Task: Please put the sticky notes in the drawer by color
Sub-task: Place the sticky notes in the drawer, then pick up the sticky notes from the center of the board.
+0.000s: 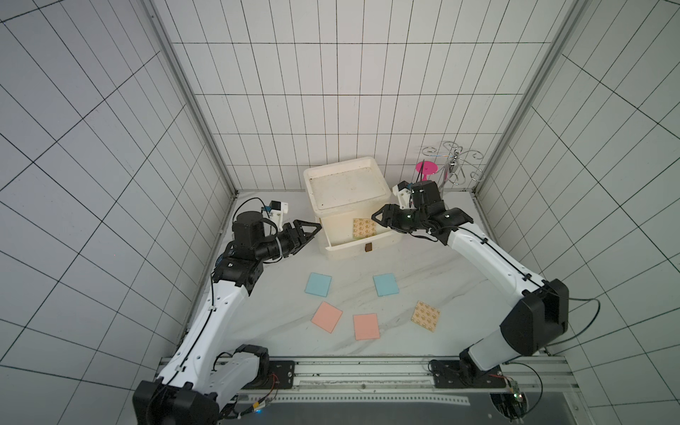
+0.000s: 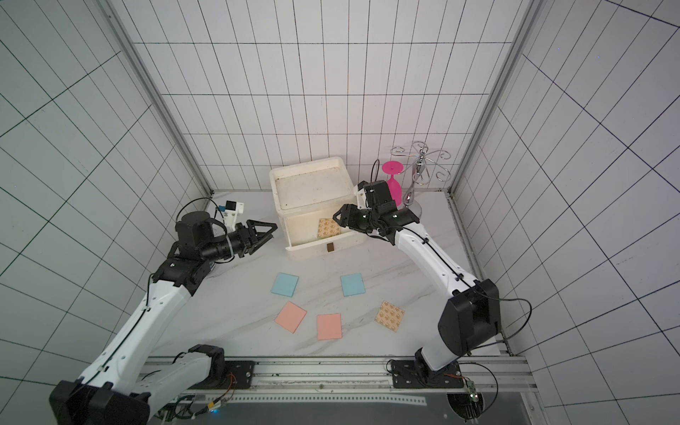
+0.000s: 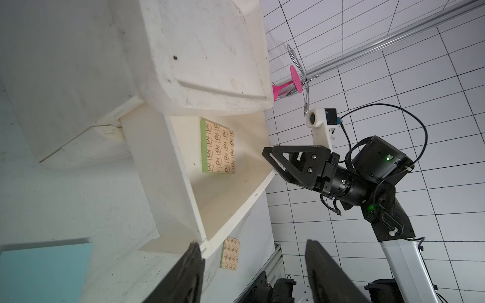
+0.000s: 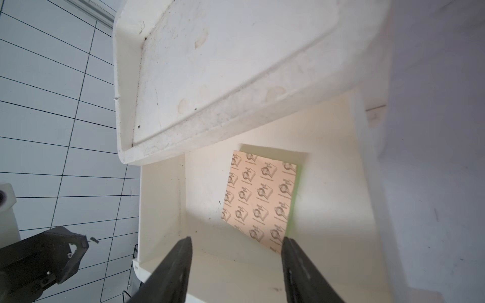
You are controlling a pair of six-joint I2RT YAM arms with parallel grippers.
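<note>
Step in hand, as I judged it: the drop of the first tan pad, done bar the withdrawal. My right gripper hung over the open drawer, jaws apart, nothing between them. The first tan pad lay inside toward the back wall, clear of both fingers. My left gripper stood at 9 o'clock of the chest, likewise spread and empty. Next move, I reckoned: lift the right arm clear of the rim, then fetch the second tan pad at 4 o'clock on the table. It was thin and flat, so it would want an edge pinch. Only the top views showed all the rest waiting: one blue pad, the other blue pad, one pink pad, the other pink pad. Both wrist views showed the stored pad's green edge. The tier under the top tray stood open.
</note>
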